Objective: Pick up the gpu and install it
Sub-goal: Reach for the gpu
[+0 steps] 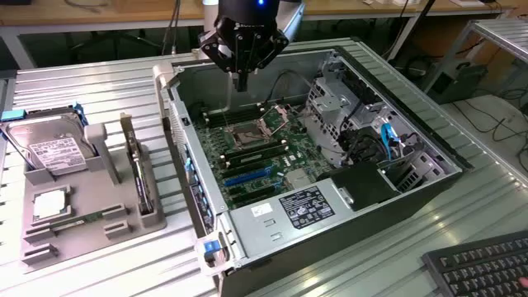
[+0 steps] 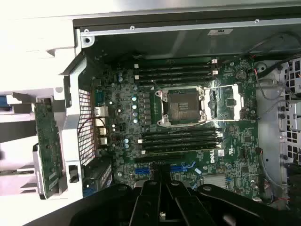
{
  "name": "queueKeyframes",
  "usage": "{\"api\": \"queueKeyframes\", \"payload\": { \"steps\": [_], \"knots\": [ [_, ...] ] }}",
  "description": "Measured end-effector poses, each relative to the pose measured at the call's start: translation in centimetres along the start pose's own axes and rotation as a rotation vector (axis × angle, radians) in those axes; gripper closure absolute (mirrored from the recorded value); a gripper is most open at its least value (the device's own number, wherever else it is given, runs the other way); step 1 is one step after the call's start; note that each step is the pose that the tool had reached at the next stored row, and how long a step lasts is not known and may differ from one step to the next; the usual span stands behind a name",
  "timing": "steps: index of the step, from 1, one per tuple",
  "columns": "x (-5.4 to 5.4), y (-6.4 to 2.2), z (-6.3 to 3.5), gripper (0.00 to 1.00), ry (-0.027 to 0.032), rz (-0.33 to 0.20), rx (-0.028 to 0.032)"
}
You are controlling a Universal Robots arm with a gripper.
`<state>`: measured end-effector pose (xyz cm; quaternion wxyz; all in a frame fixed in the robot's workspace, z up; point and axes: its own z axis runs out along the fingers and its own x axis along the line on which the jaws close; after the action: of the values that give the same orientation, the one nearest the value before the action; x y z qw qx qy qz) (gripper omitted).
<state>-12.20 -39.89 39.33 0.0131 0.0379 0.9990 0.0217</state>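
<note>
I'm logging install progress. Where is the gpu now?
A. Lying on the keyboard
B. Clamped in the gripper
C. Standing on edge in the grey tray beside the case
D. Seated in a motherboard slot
C: the gpu stands on edge in the grey tray outside the case, while the gripper hangs over the motherboard.

Bright, seemingly overhead light; washed-out glare on the table [image 2: 23,56], deep shadow inside the computer case [image 2: 188,44]

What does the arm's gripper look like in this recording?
The glossy black angular gripper is built of faceted, hinged linkage plates. A small blue light glows above it, beside a pale grey arm housing.
</note>
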Motion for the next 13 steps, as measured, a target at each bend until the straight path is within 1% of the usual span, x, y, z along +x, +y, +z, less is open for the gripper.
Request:
{"api": "queueKeyframes", "payload": {
  "steps": [9,10,13],
  "knots": [
    [0.0,0.00,0.00,0.89,0.0000,0.000,0.0000],
    [0.1,-0.01,0.00,0.89,-0.0003,0.000,0.0000],
    [1.1,-0.14,-0.03,0.89,-0.0025,0.000,-0.0003]
  ]
}}
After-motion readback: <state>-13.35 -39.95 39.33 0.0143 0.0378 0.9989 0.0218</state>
